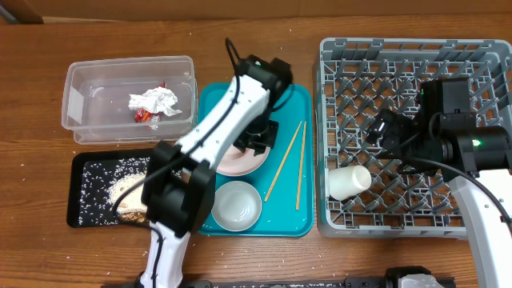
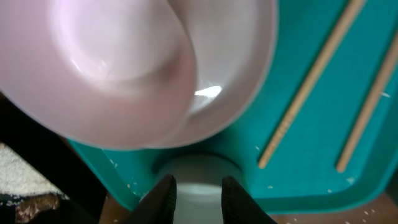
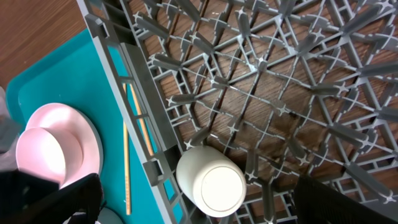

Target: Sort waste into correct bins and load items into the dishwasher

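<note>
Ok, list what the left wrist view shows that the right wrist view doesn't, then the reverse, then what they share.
Only the left wrist view: white rice grains at its lower left edge.
Only the right wrist view: the grey dish rack, with the white cup lying on its side inside it.
Both: the pink plate, the two chopsticks and the teal tray they lie on.
</note>
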